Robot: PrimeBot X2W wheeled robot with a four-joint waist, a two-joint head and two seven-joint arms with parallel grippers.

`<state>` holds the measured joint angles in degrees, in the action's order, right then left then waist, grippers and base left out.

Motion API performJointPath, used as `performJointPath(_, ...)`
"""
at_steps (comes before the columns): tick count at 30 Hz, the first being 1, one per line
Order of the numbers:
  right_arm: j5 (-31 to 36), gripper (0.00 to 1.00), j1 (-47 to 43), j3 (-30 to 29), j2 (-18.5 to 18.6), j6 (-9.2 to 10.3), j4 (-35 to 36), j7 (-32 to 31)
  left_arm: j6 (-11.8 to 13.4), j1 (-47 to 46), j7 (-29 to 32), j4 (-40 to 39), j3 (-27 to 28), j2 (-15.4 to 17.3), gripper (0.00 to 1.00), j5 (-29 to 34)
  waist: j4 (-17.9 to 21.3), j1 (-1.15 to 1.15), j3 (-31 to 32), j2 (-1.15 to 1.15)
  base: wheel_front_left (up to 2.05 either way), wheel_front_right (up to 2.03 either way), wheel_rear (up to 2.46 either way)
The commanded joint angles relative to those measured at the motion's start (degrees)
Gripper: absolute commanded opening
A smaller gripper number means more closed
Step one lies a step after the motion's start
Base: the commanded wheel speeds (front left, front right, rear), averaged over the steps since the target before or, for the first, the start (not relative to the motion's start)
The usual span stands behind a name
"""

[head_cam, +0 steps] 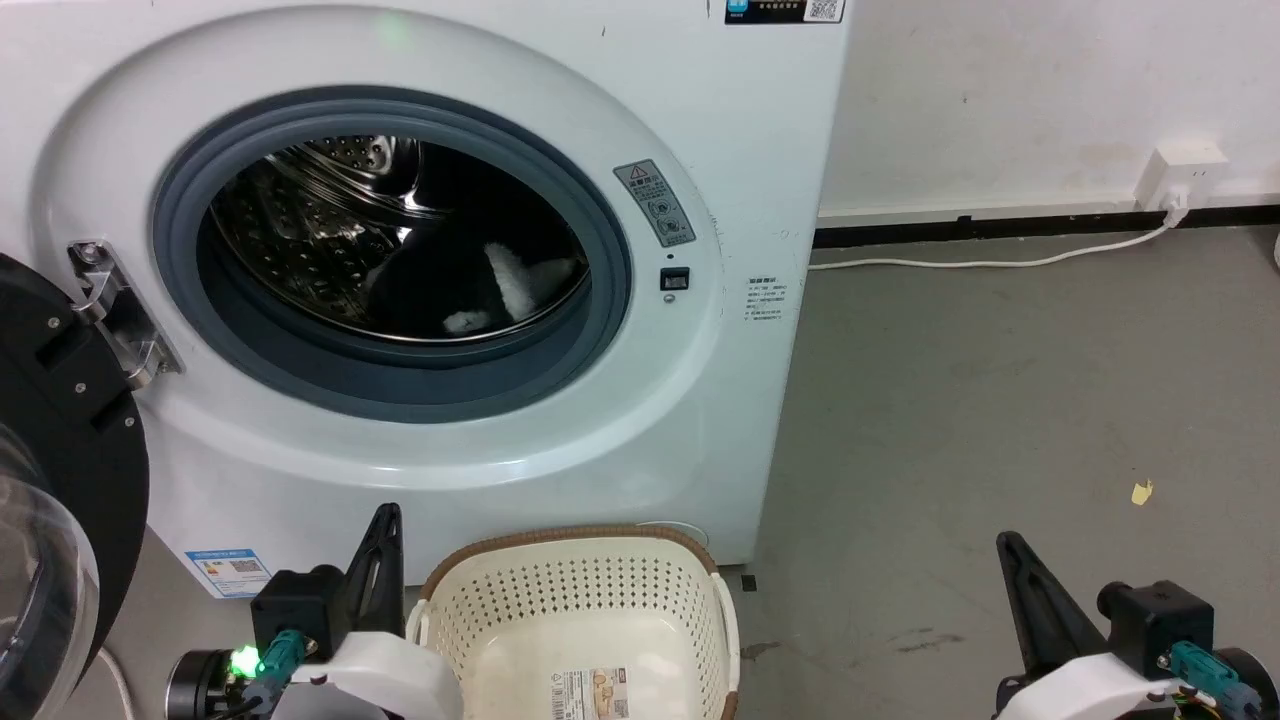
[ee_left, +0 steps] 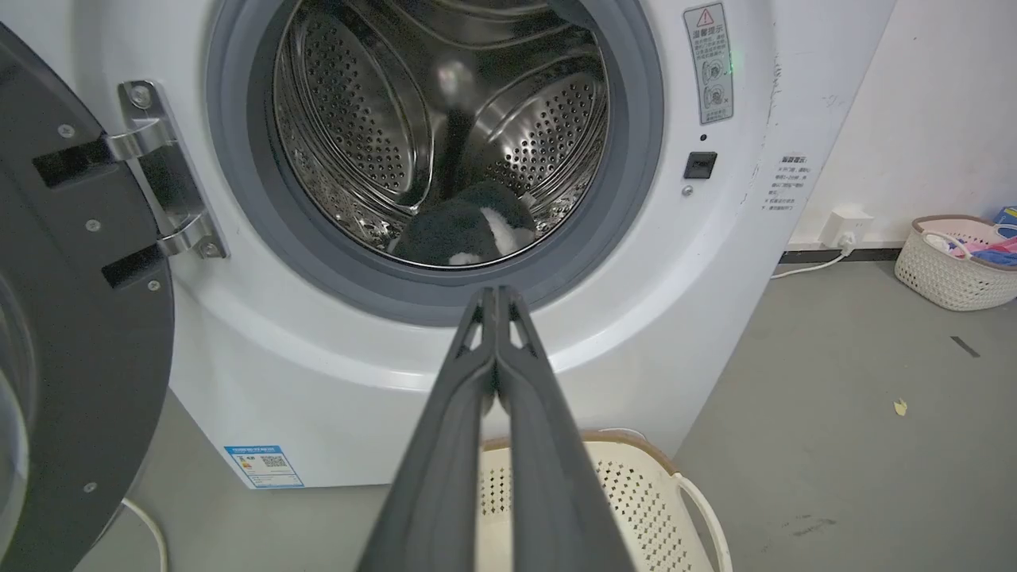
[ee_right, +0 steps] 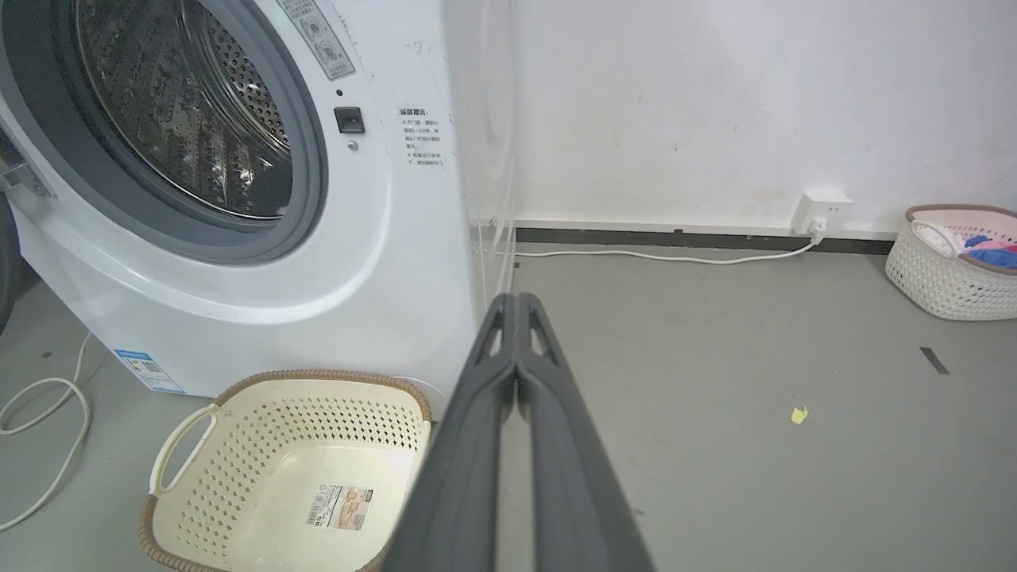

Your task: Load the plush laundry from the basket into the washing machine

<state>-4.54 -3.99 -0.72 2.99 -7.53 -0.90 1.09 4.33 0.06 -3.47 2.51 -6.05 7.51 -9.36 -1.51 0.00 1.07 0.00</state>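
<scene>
Grey floor (head_cam: pixel 1000 400), white wall (head_cam: pixel 1000 90), black skirting (head_cam: pixel 1000 225), socket (head_cam: pixel 1187 175), white cable (head_cam: pixel 1000 264) trailing.

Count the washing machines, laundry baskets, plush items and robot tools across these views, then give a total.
Washing machine: 1
Laundry baskets: 2 (basket by the washer, basket by the wall)
Plush laundry: 1
Tools: 2 (left tool, right tool)
Total: 6

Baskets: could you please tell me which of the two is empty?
The basket before the washer: only a label on its floor. The far basket by the wall holds coloured clothes.
</scene>
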Motion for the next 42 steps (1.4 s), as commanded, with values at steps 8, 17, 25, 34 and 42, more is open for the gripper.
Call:
performJointPath(8,1.1,0.0,1.8,0.2,-0.1,0.03,0.4,-0.4,-1.2,0.0,0.9,-0.8,1.5,-1.2,0.0,2.4,0.3,0.0,-0.2,0.0,0.0,0.0,0.0)
performJointPath(17,2.0,0.0,2.4,0.4,-0.1,0.03,0.6,-0.6,-2.1,0.0,1.6,-1.2,2.7,-2.1,0.0,4.2,0.6,0.0,-0.4,0.0,0.0,0.0,0.0)
performJointPath(25,2.9,0.0,3.0,0.5,-0.1,0.04,0.7,-0.8,-2.9,-0.1,2.2,-1.7,3.9,-3.0,0.0,6.1,0.9,0.0,-0.7,0.0,0.0,0.0,0.0)
performJointPath(34,4.3,0.0,3.8,0.7,-0.1,0.04,0.9,-1.0,-4.1,-0.1,3.2,-2.4,5.7,-4.3,0.0,8.8,1.4,0.0,-1.0,0.0,0.0,0.0,0.0)
performJointPath(42,4.5,0.0,4.0,0.7,-0.1,0.04,0.9,-1.1,-4.3,-0.1,3.5,-2.5,6.0,-4.6,0.0,9.4,1.5,0.0,-1.1,0.0,0.0,0.0,0.0)
